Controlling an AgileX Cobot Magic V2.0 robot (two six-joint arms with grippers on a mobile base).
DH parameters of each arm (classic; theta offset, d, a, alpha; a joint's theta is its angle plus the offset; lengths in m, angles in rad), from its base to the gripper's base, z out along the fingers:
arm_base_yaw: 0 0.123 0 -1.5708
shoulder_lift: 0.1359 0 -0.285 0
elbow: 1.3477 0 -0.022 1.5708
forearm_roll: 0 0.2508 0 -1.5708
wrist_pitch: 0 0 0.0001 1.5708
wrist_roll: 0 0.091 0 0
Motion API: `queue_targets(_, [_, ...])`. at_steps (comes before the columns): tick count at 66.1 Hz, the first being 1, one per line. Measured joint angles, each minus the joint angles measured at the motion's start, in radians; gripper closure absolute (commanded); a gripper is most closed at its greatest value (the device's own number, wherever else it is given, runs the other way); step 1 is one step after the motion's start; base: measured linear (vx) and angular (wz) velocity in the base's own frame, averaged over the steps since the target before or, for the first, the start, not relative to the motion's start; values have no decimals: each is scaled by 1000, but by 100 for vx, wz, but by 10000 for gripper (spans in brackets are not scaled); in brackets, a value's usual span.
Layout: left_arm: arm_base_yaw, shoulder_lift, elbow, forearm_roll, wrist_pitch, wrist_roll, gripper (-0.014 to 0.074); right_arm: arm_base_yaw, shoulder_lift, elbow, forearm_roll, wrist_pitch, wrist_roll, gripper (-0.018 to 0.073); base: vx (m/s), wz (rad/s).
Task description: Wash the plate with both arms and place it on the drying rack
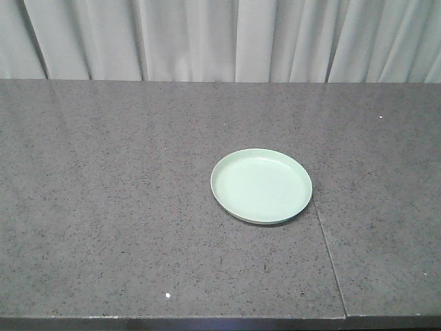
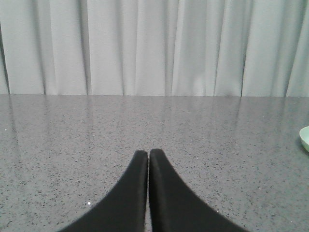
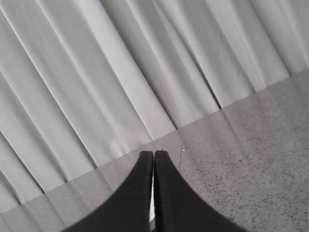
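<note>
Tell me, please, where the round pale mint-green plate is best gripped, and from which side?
Probably the low raised rim of the round pale mint-green plate, pinched from above with one jaw inside and one outside: it lies flat on the grey speckled countertop, leaving no gap beneath. Its near edge looks easiest to reach.
</note>
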Motion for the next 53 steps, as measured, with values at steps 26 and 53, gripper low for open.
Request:
queue_targets(26, [0,0,0,0,0,0,602,0,170,-296,-145,157,10,-35,0,0])
queue_targets(53, [0,0,0,0,0,0,602,0,634,-756,-172,363,-232,41,0,0])
